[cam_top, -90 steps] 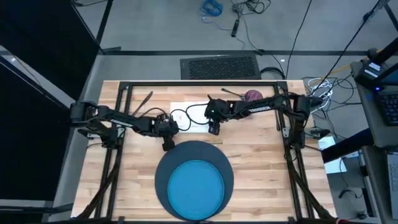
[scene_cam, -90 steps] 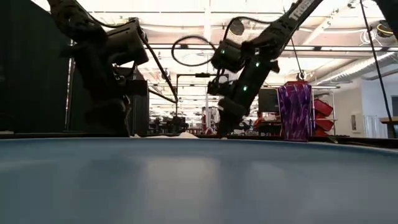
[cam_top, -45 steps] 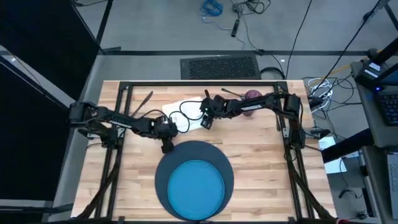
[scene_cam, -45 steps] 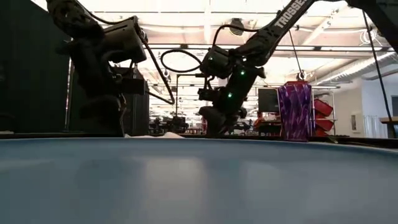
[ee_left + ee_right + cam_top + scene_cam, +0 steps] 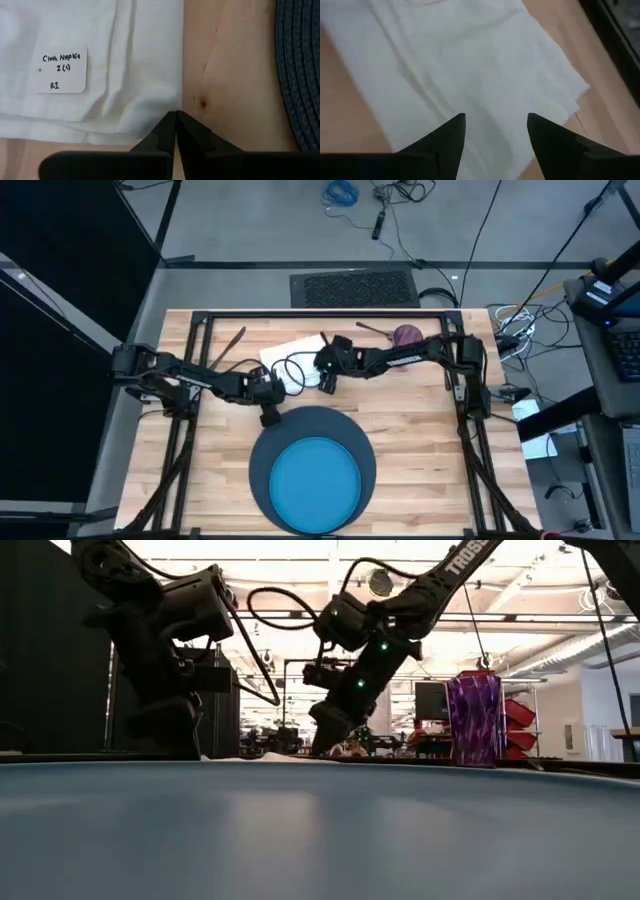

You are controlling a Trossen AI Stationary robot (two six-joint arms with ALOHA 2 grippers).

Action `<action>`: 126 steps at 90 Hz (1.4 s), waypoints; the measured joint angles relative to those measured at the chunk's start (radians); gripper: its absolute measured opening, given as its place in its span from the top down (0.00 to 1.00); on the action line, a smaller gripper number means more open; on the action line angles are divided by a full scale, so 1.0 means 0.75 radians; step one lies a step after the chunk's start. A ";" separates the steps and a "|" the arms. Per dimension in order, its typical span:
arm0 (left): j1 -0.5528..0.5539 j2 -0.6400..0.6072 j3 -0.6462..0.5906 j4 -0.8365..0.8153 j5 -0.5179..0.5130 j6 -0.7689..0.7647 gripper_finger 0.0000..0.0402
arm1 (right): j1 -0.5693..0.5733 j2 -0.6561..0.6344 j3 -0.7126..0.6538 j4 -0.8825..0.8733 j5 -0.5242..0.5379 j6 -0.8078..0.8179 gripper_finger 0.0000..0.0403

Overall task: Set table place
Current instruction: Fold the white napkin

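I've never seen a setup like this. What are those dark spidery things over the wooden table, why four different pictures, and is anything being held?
Those are two robot arms, each ending in a two-fingered pincer. One picture looks straight down on the table, one looks level across it from table height, and two come from small cameras on the arms' wrists.

On the table lie a dark round mat with a blue plate on it, a white napkin behind them, a purple cup and some cutlery near the far edge.

The left pincer is shut, its tips at the napkin's edge, between napkin and mat; whether cloth is pinched there I cannot tell. The right pincer hangs open over the napkin, holding nothing.
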 joint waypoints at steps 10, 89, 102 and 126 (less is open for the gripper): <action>-0.010 -0.001 0.000 0.002 -0.002 -0.001 1.00 | 0.041 -0.023 -0.001 -0.066 0.060 -0.023 0.51; -0.015 -0.001 0.002 0.023 -0.026 -0.031 1.00 | 0.058 -0.119 -0.086 -0.204 -0.245 0.129 0.51; -0.015 -0.001 0.002 0.023 -0.027 -0.032 1.00 | 0.034 -0.119 -0.145 -0.109 -0.293 0.132 0.51; -0.015 -0.001 0.002 0.039 -0.028 -0.030 1.00 | -0.003 -0.119 -0.196 -0.067 -0.294 0.166 0.54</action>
